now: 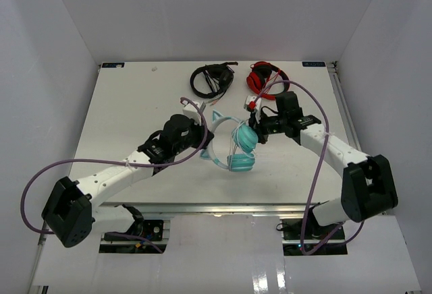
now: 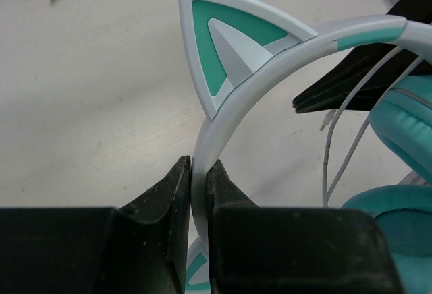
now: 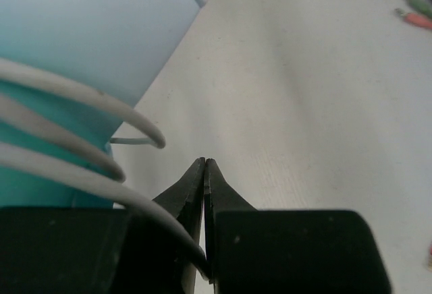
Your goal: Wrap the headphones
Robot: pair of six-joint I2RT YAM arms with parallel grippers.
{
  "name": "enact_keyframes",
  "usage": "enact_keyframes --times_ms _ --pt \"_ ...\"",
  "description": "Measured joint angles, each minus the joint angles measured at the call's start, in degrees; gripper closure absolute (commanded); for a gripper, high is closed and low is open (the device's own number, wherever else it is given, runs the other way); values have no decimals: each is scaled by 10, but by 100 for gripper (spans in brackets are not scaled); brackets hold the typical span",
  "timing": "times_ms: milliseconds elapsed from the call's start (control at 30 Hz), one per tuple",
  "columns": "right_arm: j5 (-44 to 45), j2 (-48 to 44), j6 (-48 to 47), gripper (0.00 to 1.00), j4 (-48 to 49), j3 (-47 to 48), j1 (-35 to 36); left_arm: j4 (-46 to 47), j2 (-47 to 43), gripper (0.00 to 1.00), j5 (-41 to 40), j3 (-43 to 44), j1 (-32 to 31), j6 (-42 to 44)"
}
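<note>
The headphones point(image 1: 236, 149) are hanging over the middle of the table point(image 1: 128, 112). The left gripper point(image 1: 202, 139) is sitting against their left side, jaws either side of the headband point(image 2: 270, 71). The right gripper point(image 1: 256, 129) is sitting just behind their right side, with the cable point(image 3: 101, 100) running between its jaws. Well behind them, a second headset point(image 1: 211, 78) is lying to the left and a third headset point(image 1: 264, 75) to the right.

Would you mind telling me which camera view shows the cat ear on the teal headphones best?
The left wrist view: the cat ear sits large and sharp, upright on the pale headband. The top external view shows it tiny; the right wrist view shows none.
</note>
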Motion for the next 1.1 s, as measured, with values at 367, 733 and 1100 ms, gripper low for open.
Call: enact_keyframes --times_ms 367,733,1100 --pt "-89 269 78 89 43 59 -3 -18 147 100 -6 -56 70 -96" --pt "-97 379 145 59 58 139 -5 -17 248 100 -1 12 138 -135" --pt "-75 352 171 32 72 128 -27 -38 272 80 25 45 144 -145"
